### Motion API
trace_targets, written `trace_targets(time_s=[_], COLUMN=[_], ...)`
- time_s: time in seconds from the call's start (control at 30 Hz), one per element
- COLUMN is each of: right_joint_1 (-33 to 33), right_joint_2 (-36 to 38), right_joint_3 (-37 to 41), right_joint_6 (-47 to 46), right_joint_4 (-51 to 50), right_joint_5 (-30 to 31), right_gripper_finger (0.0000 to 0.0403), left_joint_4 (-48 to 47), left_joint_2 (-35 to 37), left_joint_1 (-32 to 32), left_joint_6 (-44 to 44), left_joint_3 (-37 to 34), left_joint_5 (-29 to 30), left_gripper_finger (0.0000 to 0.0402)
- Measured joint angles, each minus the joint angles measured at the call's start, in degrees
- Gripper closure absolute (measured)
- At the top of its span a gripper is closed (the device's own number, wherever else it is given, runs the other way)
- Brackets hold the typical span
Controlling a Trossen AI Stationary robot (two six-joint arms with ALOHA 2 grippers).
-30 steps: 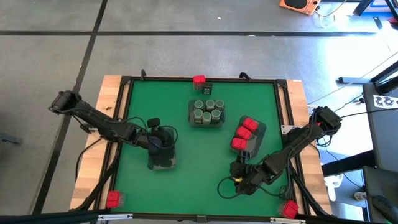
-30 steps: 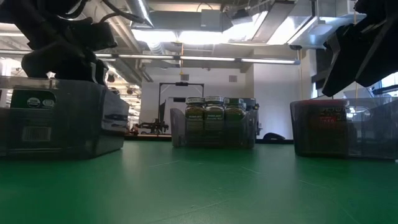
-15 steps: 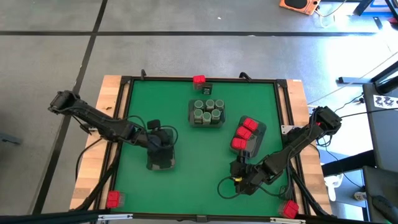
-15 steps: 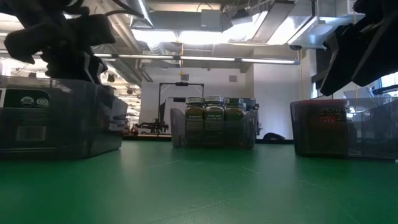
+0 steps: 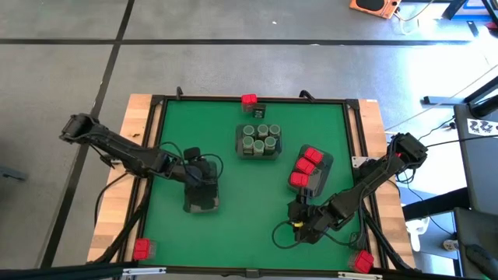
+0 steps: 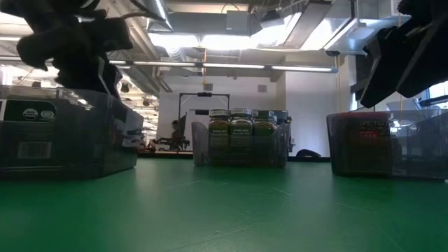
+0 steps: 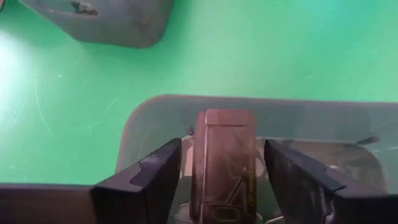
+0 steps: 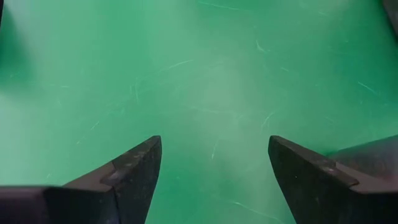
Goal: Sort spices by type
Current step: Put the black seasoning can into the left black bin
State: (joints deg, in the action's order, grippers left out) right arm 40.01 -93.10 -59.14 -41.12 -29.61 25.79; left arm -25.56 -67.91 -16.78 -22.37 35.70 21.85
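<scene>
In the left wrist view my left gripper [image 7: 222, 186] is open above the grey tray [image 7: 134, 134] at the table's left. Its fingers stand on either side of a dark grey tin [image 7: 224, 155], with a narrow gap each side. The tin stands upright in that tray [image 5: 202, 196]. Round grey-green jars [image 5: 258, 140] fill the middle tray. Red boxes [image 5: 306, 165] lie in the right tray. My right gripper [image 5: 303, 224] hangs open over bare green mat near the front right, with nothing between its fingers [image 8: 134, 168].
A red box [image 5: 249, 99] and a small dark tin [image 5: 259, 110] sit at the mat's far edge. Red pieces [image 5: 141, 249] [image 5: 363, 261] mark the near corners. A raised frame [image 5: 156, 140] rings the mat. The mat [image 5: 249, 202] lies open between the trays.
My left gripper has turned and tipped a little while staying above the left tray.
</scene>
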Motion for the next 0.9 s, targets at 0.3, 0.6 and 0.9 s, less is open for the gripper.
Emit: trace_targets(time_s=[0.3,0.6,0.9], right_joint_1=[0.0,0.1,-5.3], right_joint_2=[0.0,0.0,1.6], right_joint_3=[0.0,0.0,0.0], right_joint_6=[-0.1,1.0,7.3], right_joint_4=[0.2,4.1,3.9], right_joint_5=[-0.1,0.1,2.6], right_gripper_finger=[0.0109,0.0109,0.0109], left_joint_4=[-7.7,-3.2,6.6], left_joint_2=[4.0,6.6,6.6], left_joint_1=[0.0,-0.2,-4.6], left_joint_6=[0.1,-0.3,-1.5], left_joint_3=[7.2,8.6,5.7], left_joint_5=[-0.6,-0.6,-0.3], left_gripper_finger=[0.0147,0.0148,0.0149])
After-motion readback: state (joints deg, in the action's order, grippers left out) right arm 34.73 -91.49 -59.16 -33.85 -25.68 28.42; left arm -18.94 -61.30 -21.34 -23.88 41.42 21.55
